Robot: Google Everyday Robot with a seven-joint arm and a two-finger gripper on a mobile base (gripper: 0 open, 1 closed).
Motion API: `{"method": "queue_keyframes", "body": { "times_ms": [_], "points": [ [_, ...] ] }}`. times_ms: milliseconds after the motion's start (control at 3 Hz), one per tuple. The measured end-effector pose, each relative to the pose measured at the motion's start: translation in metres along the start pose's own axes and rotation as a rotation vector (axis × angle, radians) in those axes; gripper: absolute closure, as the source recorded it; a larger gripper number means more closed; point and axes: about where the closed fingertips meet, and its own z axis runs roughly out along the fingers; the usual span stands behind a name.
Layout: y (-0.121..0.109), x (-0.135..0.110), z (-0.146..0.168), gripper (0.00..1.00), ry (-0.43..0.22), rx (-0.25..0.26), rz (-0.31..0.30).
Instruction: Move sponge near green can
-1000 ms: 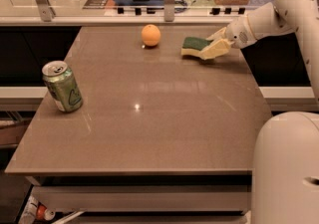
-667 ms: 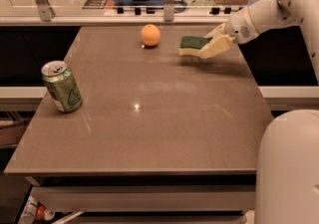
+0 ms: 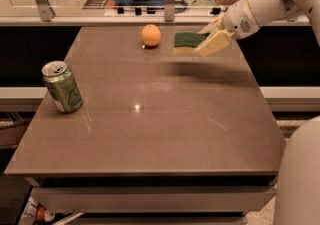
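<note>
Sponge (image 3: 187,42) and tool (image 3: 212,39) have drifted a little left since a second ago, closer to the orange (image 3: 151,35).

At the far right, the tool is clenched on the sponge's right end. The sponge juts out to its left, green face up, above its shadow on the tabletop (image 3: 165,134). The green can (image 3: 62,87) stands well apart, near the left edge.

arm (image 3: 265,4): white rounded shell | gripper (image 3: 209,39), over table (image 3: 150,134) far-right: cream jaws | body (image 3: 300,179): white, curved

On the table (image 3: 165,134): green can (image 3: 62,87) at left edge; orange (image 3: 151,35) near far edge; sponge (image 3: 185,40) just right of it, gripped by the tool (image 3: 206,44).
</note>
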Motion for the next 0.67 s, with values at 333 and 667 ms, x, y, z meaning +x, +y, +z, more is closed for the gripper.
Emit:
{"method": "queue_keyframes", "body": {
  "times_ms": [333, 667],
  "points": [
    [0.031, -0.024, 0.001, 1.0, -0.005, 0.027, -0.054],
    [0.067, -0.033, 0.016, 1.0, -0.012, 0.036, -0.069]
  ]
}}
